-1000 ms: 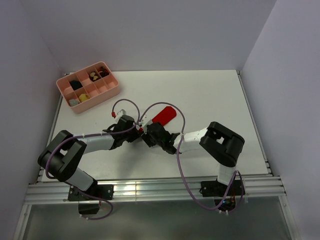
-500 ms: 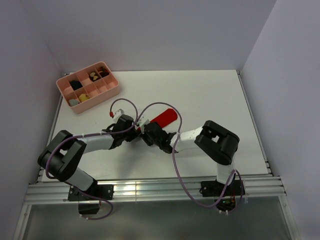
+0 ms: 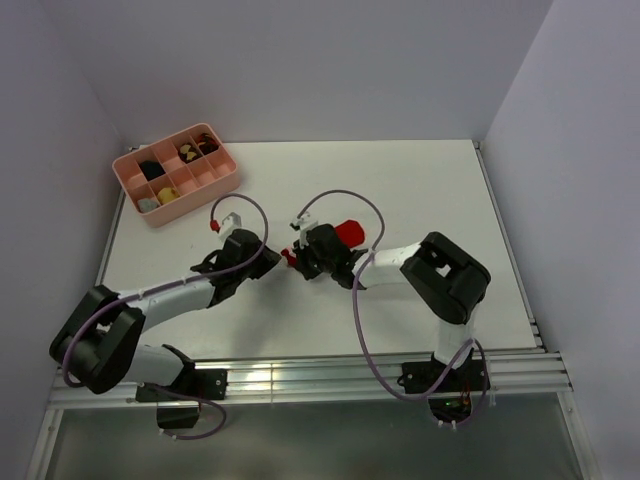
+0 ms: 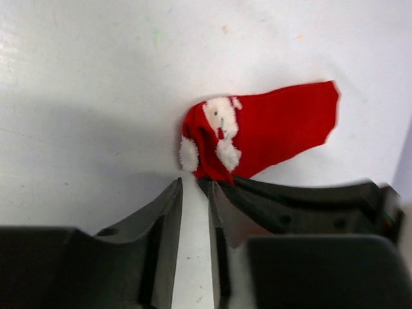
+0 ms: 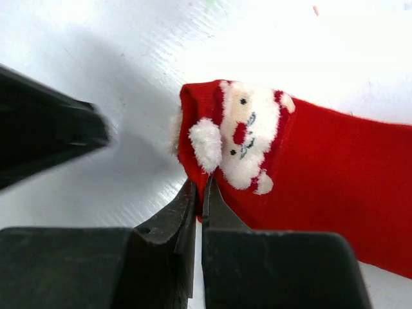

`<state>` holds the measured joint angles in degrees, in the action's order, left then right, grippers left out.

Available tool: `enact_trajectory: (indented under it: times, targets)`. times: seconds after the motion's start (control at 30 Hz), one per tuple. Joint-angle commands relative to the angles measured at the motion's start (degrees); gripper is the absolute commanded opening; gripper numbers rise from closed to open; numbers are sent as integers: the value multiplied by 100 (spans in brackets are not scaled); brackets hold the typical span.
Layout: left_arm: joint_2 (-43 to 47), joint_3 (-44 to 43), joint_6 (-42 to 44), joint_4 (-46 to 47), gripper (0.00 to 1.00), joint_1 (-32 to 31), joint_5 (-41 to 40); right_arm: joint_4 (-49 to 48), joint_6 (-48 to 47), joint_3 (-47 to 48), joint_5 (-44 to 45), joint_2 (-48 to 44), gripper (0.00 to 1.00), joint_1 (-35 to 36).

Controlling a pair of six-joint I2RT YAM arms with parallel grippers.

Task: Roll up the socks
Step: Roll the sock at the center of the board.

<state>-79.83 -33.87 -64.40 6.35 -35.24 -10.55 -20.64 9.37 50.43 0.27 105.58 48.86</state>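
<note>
The red socks (image 3: 348, 232) lie mid-table, with a white fluffy Santa face at the near end. That end of the socks (image 5: 322, 167) is folded up and over. My right gripper (image 5: 198, 188) is shut on the folded edge just below the face, and in the top view the right gripper (image 3: 322, 240) covers the socks' middle. My left gripper (image 4: 193, 185) stands just short of the socks (image 4: 277, 129), its jaws a narrow gap apart with only bare table between them. From above, the left gripper (image 3: 272, 258) is to the left of the right one.
A pink compartment tray (image 3: 226, 186) sits at the back left, holding dark, yellow and grey bundles. Purple cables (image 3: 355, 300) loop over both wrists. White walls close the table on three sides, and the rail runs along the near edge.
My right gripper closed on the socks' Santa end and now covers part of the socks from above, so the red strip looks shorter. My left gripper loosened and rose.
</note>
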Motion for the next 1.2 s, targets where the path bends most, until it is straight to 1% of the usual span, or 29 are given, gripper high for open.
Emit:
enact_trajectory:
  times: [0.0,0.07,0.17,0.27,0.37,0.43,0.47,0.53,0.6,0.63,0.7,0.73,0.93,0.97,1.0,1.03,1.07,1.17]
  targets:
    - [468,257,-134,384,30,-26,-281,140,837,-77,-982,-301,0,-393]
    - [504,328,-134,507,33,-26,-255,43,1258,-191,-1291,-327,0,-544]
    - [399,346,-152,665,35,-26,-133,-334,1795,-446,-1854,-345,0,-816]
    - [162,267,-187,806,36,-35,8,-817,2130,-727,-2162,-345,0,-992]
    - [-58,83,-117,763,38,-35,-26,-977,2043,-833,-2259,-301,0,-1028]
    - [-155,-188,163,684,40,-35,-149,-1012,1990,-869,-2295,-301,0,-1028]
    - [-199,-321,495,544,42,-26,-167,-986,1938,-869,-2338,-301,0,-1028]
    - [-436,-795,866,376,44,44,-97,-942,1894,-842,-2348,-310,0,-1028]
    - [-751,-1207,1340,219,46,175,157,-933,1832,-851,-2348,-327,0,-1028]
    - [-866,-1314,1482,192,46,254,645,-889,1815,-816,-2330,-336,0,-1028]
    - [-1225,-1630,1710,-27,48,465,992,-862,1753,-825,-2304,-345,0,-1036]
    - [-1349,-1736,1799,-133,48,501,1315,-854,1744,-833,-2304,-354,0,-1028]
    - [-2062,-2290,2247,-617,47,545,2082,-696,1568,-781,-2242,-371,0,-1028]
    - [-2141,-2343,2309,-617,46,545,2300,-687,1542,-781,-2225,-380,0,-1036]
    - [-2264,-2466,2388,-626,46,545,2346,-634,1516,-781,-2207,-380,0,-1037]
    - [-2308,-2502,2432,-765,46,545,2451,-616,1498,-763,-2190,-372,0,-1037]
    - [-2344,-2519,2458,-706,45,536,2652,-608,1498,-755,-2181,-380,0,-1037]
    - [-2432,-2546,2607,-705,45,536,2803,-590,1472,-746,-2154,-371,0,-1037]
